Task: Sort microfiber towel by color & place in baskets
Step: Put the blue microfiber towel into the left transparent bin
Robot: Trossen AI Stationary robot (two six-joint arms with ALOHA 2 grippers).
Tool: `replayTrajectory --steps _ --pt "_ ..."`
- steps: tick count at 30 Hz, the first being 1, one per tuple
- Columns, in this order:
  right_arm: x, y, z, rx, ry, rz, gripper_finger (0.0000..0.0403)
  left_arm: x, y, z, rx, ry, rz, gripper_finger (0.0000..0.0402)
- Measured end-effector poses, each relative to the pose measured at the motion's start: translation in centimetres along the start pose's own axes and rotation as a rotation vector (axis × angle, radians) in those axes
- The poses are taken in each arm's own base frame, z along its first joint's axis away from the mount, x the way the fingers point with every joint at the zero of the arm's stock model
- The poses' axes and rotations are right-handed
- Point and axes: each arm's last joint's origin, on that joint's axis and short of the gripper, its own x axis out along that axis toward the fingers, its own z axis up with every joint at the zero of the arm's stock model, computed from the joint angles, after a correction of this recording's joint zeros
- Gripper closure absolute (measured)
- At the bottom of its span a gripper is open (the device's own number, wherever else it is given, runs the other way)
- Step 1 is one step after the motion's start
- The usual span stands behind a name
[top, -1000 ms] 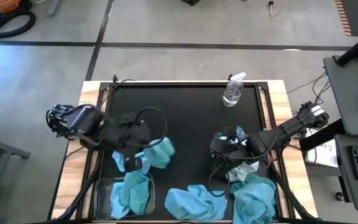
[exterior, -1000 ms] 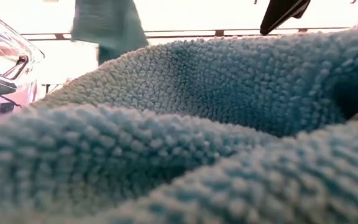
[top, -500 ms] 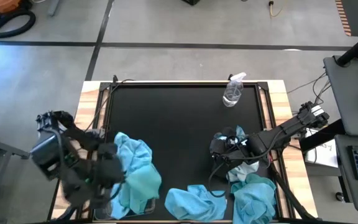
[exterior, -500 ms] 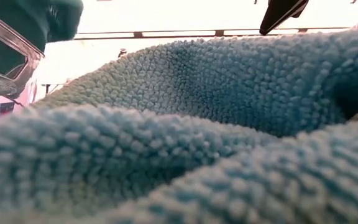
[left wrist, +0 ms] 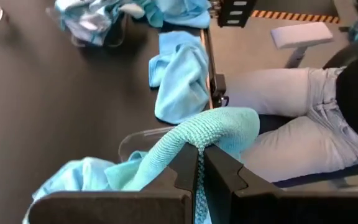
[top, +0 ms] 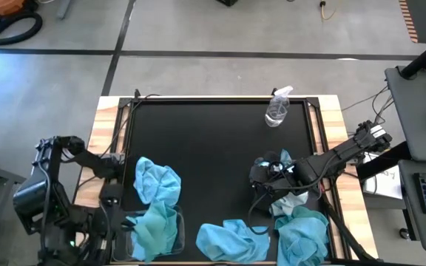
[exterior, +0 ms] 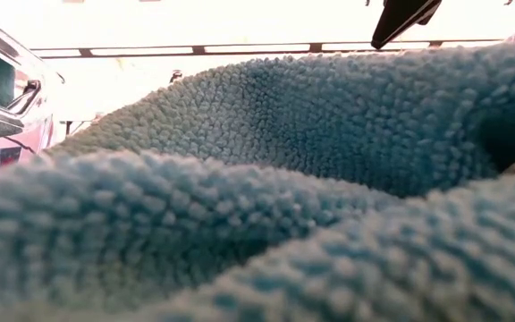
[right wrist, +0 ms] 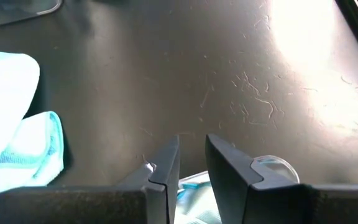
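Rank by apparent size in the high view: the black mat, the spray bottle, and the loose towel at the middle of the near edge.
1. black mat, by far the largest.
2. loose towel, crumpled at the near edge.
3. spray bottle, the smallest.
No ties here.

turquoise towels (top: pixel 157 199) draped into left basket (top: pixel 124 240), others heaped nearby
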Motion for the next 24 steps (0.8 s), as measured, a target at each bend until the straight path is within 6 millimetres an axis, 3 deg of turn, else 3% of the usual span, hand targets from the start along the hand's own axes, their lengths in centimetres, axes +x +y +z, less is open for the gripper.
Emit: replayTrajectory --steps 6,14,24 --pt "0.0 0.0 0.0 0.000 -0.001 0.001 0.0330 2.3 -0.6 -1.7 -0.091 0.089 0.059 0.0394" --pt "0.0 0.0 0.0 0.000 -0.001 0.001 0.0330 5.9 -1.4 -5.7 -0.266 0.281 0.158 0.0380" --pt "0.0 0.0 0.0 -0.005 -0.004 0.003 0.0330 9.4 -1.0 -9.9 -0.429 0.385 0.347 0.0379"
